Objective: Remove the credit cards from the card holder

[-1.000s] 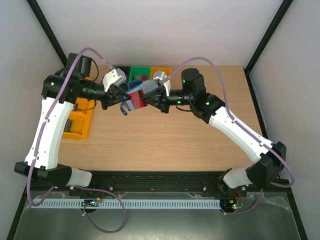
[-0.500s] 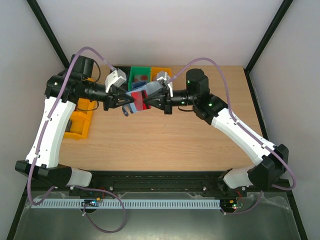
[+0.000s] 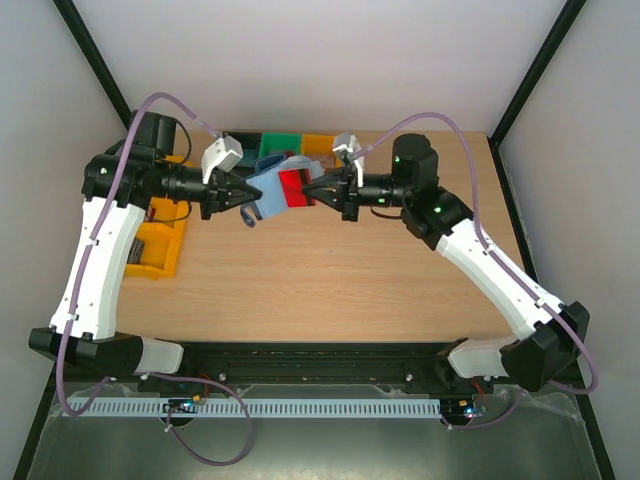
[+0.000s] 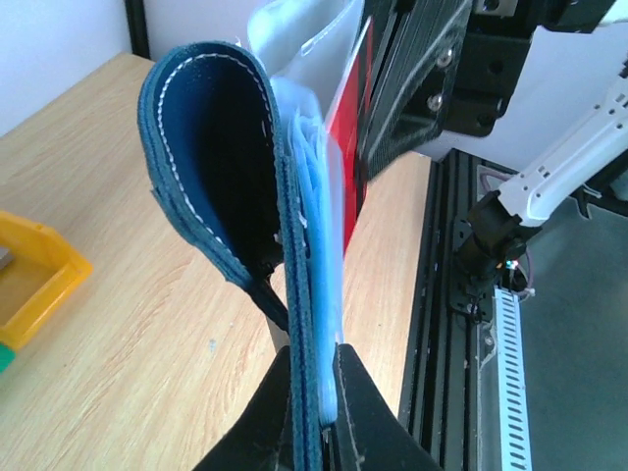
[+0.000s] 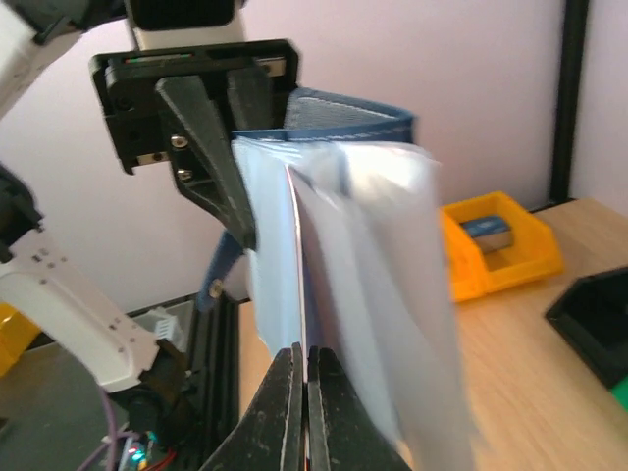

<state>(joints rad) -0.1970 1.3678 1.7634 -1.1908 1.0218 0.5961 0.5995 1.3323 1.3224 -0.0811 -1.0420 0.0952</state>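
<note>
The dark navy card holder (image 3: pixel 263 193) hangs in the air between the two arms, folded open, its light blue pockets (image 4: pixel 320 245) facing right. My left gripper (image 3: pixel 247 196) is shut on the holder's lower edge (image 4: pixel 312 392). A red credit card (image 3: pixel 293 187) sticks out of the pockets to the right, edge-on in the left wrist view (image 4: pixel 357 128). My right gripper (image 3: pixel 309 191) is shut on this card's thin edge (image 5: pixel 297 265), the jaws (image 5: pixel 305 368) pressed together on it. Any other cards are hidden in the pockets.
A yellow bin (image 3: pixel 160 247) sits at the table's left edge. Black (image 3: pixel 240 140), green (image 3: pixel 280 147) and orange (image 3: pixel 320 146) bins line the back. In the right wrist view a yellow bin (image 5: pixel 496 245) holds a small blue item, with a black bin (image 5: pixel 589 314) beside it.
My right gripper has drawn back to the right with the red card, which now shows further out of the holder. The left gripper briefly loosened and closed again on the holder.
</note>
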